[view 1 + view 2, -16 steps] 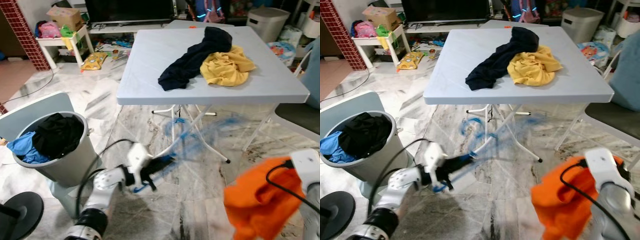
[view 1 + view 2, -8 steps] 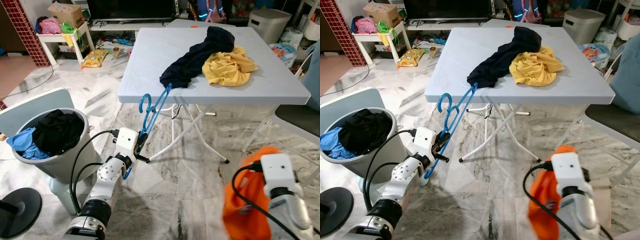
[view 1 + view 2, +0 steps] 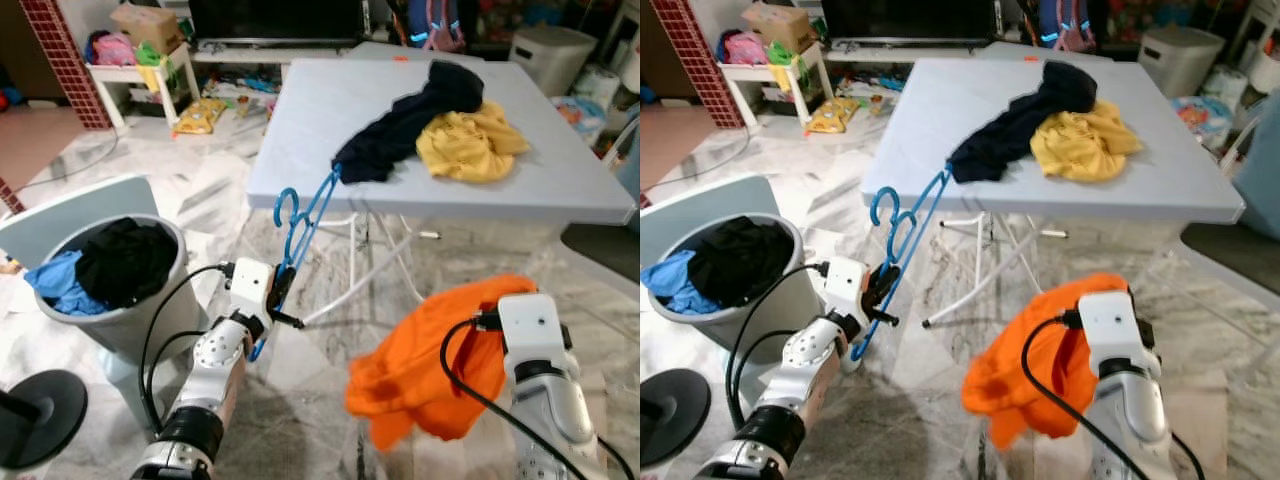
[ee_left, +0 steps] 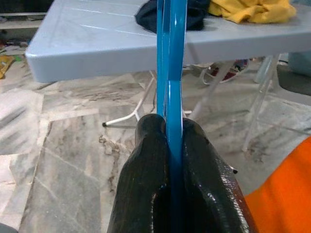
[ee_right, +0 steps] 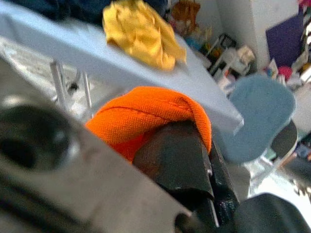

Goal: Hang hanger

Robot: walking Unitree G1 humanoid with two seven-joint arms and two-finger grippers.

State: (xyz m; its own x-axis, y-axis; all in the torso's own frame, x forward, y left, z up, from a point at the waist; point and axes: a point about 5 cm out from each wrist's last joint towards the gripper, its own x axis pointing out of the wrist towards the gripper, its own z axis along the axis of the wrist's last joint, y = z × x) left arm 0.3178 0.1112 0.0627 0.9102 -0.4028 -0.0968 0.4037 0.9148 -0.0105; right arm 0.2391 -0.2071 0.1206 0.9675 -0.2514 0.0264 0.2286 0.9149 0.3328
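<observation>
The left tool (image 4: 167, 131) is clamped tight on the lower part of a blue hanger (image 3: 303, 228), its two black fingers (image 4: 146, 165) pressed against either side of the plastic. From this tool the hanger rises up and away, hook end uppermost, its far tip reaching the near edge of the pale blue tabletop (image 3: 330, 110) just under a dark navy garment (image 3: 405, 120); whether tip and edge touch cannot be told. Beside the navy garment, farther from the left tool, lies a crumpled yellow garment (image 3: 470, 145). On the outer side of the left tool stands a grey bin (image 3: 120, 320) stuffed with black and blue clothes. The right tool (image 5: 194, 145) grips an orange garment (image 3: 430, 360), the cloth bunched over its dark finger and hanging loose toward the marble floor (image 3: 330, 380), well below the tabletop and apart from the hanger.
</observation>
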